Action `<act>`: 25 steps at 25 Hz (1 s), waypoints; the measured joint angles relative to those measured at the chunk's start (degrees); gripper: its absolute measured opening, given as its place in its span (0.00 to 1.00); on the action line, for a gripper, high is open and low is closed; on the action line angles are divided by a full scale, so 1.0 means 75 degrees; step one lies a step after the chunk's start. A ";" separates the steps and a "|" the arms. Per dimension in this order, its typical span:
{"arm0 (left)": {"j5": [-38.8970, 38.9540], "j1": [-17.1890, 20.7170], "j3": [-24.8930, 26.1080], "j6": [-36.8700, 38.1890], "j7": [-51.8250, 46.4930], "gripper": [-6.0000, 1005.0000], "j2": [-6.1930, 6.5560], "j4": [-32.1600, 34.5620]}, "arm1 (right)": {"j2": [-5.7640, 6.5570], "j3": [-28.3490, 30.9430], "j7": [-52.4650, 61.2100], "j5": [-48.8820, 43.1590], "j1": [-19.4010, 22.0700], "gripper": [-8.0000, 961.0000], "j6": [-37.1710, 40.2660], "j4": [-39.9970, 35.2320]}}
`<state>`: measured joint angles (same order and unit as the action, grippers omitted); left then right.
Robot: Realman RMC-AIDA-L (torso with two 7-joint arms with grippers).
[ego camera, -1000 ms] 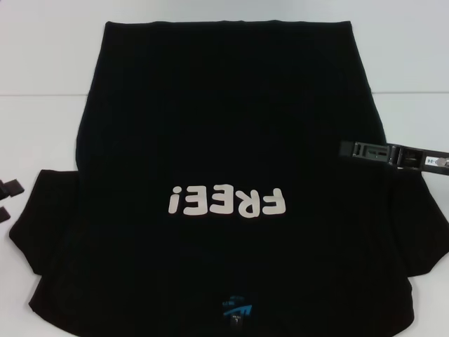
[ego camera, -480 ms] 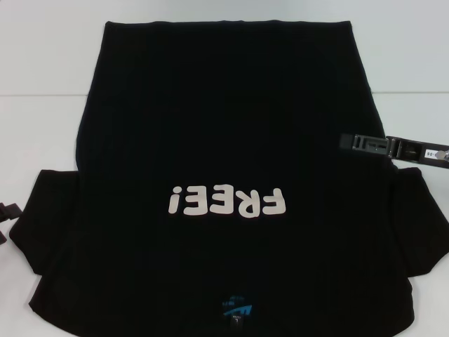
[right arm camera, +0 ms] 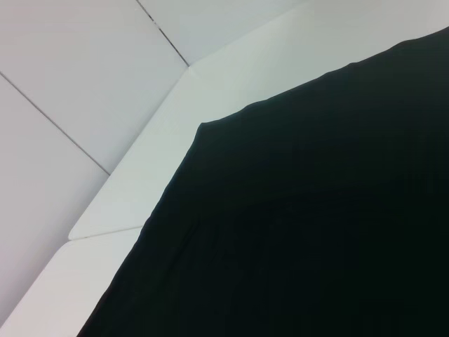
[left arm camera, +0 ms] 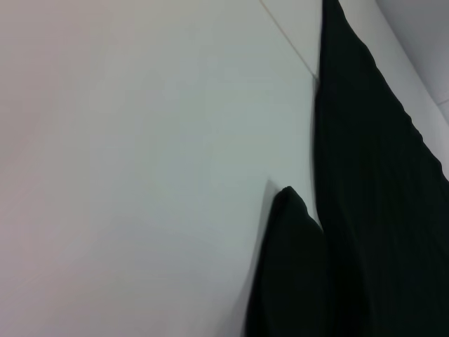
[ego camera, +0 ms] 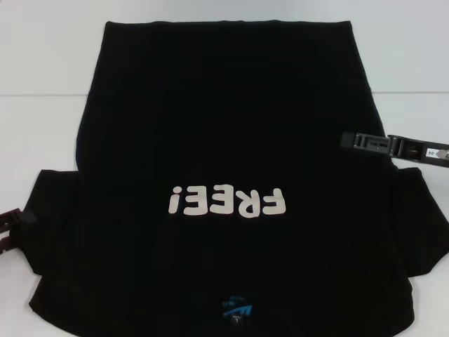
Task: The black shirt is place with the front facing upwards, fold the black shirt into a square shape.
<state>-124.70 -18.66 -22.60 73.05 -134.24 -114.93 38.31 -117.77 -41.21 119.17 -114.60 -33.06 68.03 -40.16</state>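
In the head view, the black shirt (ego camera: 224, 175) is seen spread flat, front up, on the white table (ego camera: 42, 126), with its hem at the far side and its collar at the near edge of the picture. The pale lettering (ego camera: 228, 202) "FREE!" is read upside down across the chest. A small blue neck label (ego camera: 237, 309) is seen at the collar; the tiny print on it cannot be read. Both sleeves are laid out to the sides.

The left gripper (ego camera: 10, 232) is seen at the left edge of the picture, just at the tip of the shirt's left-hand sleeve; its jaws are open. The right gripper (ego camera: 354, 141) is held over the shirt's right-hand side edge, above the sleeve, and a white sticker (ego camera: 433, 152) with small unreadable print is carried on its body; whether its jaws are released or clenched cannot be told.

In the left wrist view, the shirt's side edge (left arm camera: 379, 196) and a rounded sleeve tip (left arm camera: 291, 274) are shown against the table (left arm camera: 140, 175).

In the right wrist view, a corner of the shirt (right arm camera: 295, 232) is shown lying on the table (right arm camera: 140, 182), with the pale floor (right arm camera: 63, 77) beyond its edge.
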 joint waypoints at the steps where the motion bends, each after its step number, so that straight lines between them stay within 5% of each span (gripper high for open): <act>1: -0.0009 -0.0026 -0.0001 -0.0010 0.0001 0.78 0.0010 -0.0031 | 0.0000 0.0017 -0.0002 -0.0001 0.0001 0.97 0.0000 0.0000; 13: -0.0017 -0.0155 -0.0261 -0.0034 -0.0049 0.76 -0.0013 0.0046 | 0.0000 0.0232 0.0001 -0.0001 0.0042 0.96 0.0039 0.0000; 25: -0.0013 -0.0186 -0.0421 -0.0042 -0.0077 0.28 -0.0016 0.0072 | 0.0000 0.0282 0.0002 -0.0001 0.0049 0.96 0.0067 0.0000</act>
<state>-124.80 -20.05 -25.76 72.73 -134.82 -115.05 38.85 -117.77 -39.10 119.18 -114.61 -32.69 68.53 -40.16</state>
